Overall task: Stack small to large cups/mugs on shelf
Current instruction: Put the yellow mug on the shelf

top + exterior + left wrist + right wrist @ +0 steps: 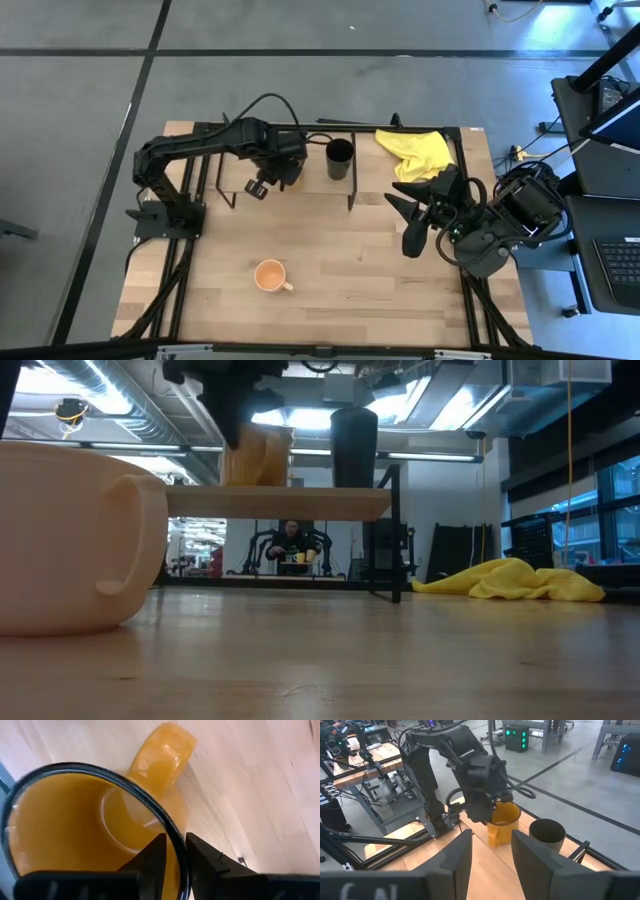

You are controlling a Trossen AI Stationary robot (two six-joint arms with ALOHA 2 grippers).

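High view: at twelve o'clock on the worktop (330, 260), the left hand (172, 857) pinches the amber mug (75, 820) by its rim on the shelf (290, 503), beside the black cup (339, 158), likely for nesting. Peach mug (270, 275) waits at six o'clock. Right hand (490, 852) idles at three, fingers apart.

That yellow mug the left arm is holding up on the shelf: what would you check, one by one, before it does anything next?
1. Left gripper pinches the rim of the amber mug: ok.
2. Mug upright: ok.
3. Mug resting on the shelf board: cannot tell.
4. Gap to the black cup beside it: ok.
5. Right gripper open, back off the shelf: ok.
6. Peach mug upright on the table, waiting: ok.
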